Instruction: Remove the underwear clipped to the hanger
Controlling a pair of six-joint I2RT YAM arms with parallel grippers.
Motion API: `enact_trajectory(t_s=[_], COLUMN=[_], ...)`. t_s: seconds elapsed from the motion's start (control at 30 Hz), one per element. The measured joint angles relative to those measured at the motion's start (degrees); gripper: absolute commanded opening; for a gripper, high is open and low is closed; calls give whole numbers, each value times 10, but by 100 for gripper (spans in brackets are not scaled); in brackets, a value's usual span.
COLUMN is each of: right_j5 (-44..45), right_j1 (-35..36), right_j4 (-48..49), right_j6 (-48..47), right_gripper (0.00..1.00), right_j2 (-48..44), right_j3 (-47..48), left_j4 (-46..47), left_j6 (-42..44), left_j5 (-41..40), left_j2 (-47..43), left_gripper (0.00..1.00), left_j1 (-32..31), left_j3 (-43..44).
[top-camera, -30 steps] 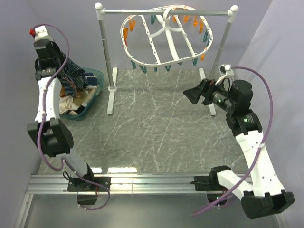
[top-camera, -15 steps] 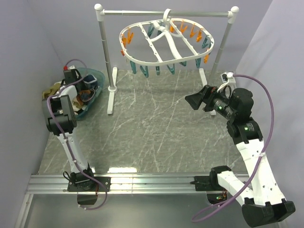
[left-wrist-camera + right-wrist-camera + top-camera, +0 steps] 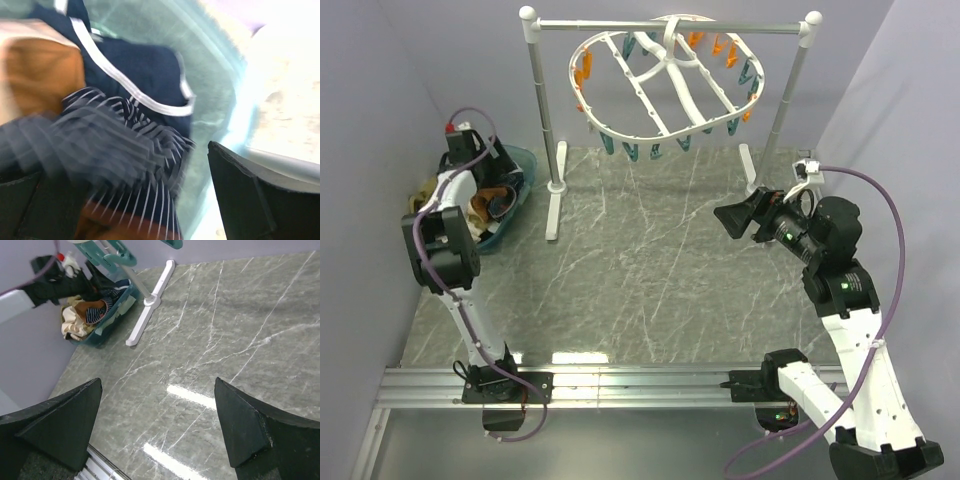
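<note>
The white oval hanger [image 3: 665, 85] hangs by its hook from the rail, with orange and teal clothespins round its rim and no cloth on it. The underwear lies in the teal basket [image 3: 520, 165]: a dark striped brief [image 3: 125, 145], blurred, on top of a navy one with white trim [image 3: 135, 70] and a tan-brown one [image 3: 40, 70]. My left gripper [image 3: 492, 182] reaches down into the basket, jaws wide apart [image 3: 135, 200] just over the striped brief, not gripping it. My right gripper [image 3: 735, 215] hovers open above the table [image 3: 157, 425], holding nothing.
The silver-and-white rail stand [image 3: 545, 100] carries the hanger, its left foot [image 3: 150, 305] next to the basket [image 3: 107, 320]. Purple walls close in on the left and right. A metal rail runs along the near table edge [image 3: 640, 385].
My left arm came down from a raised pose with the striped brief into the basket and its jaws opened, letting the brief go. The hanger swayed. The right arm shifted slightly.
</note>
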Motion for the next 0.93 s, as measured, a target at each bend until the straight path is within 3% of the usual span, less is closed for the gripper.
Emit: enact_trajectory(t_s=[0.27,0.57,0.77,0.93], right_j5=[-10,-27,-40,-32], right_j1=[0,0,0,0], right_j4=[-16,-45,-28,-46], right_j6=[8,15,42,52], right_gripper=[100,100,100,100], right_j2=[12,12,-11,11], right_j3=[9,28,28,62], left_j4=[-50,35,67,101], left_j6=[-27,-68,-99,-118], left_j5=[67,229,278,308], left_j2=[-158,-379,-452,-496], left_gripper=[99,100,99,99], left_j1=[8,-49,-59,-63], left_j3=[45,-113,-180,-181])
